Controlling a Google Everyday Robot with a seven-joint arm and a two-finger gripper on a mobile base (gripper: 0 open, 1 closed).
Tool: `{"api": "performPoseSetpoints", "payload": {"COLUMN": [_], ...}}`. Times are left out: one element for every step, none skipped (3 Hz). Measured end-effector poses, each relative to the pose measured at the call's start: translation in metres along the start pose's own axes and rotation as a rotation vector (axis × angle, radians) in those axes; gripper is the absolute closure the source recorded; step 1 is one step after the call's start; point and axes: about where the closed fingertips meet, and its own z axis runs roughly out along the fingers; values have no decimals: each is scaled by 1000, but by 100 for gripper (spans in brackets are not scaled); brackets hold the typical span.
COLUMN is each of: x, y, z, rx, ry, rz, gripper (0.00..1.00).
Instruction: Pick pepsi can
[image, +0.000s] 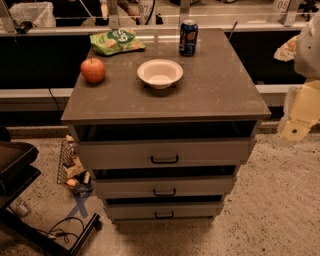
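Observation:
The pepsi can (188, 37) is a dark blue can with a silver top rim. It stands upright near the far edge of the grey cabinet top (220, 95), right of centre. My gripper (295, 129) hangs at the right edge of the view, beside the cabinet's right front corner and above the level of its top. It is well away from the can and holds nothing that I can see.
A white bowl (160, 73) sits mid-top in front of the can. A red apple (93, 70) is at the left and a green chip bag (116, 41) behind it. Three drawers (165, 159) stand slightly open below. A wire basket (70, 167) and cables lie on the floor at the left.

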Motion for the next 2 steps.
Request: {"api": "performPoseSetpoints", "payload": {"x": [-1,1], "y": [-3,-29], "z": [-3,-4], "rx": [21,109], "ry": [-5,-58], "rz": [4,37], "gripper": [0,0]}}
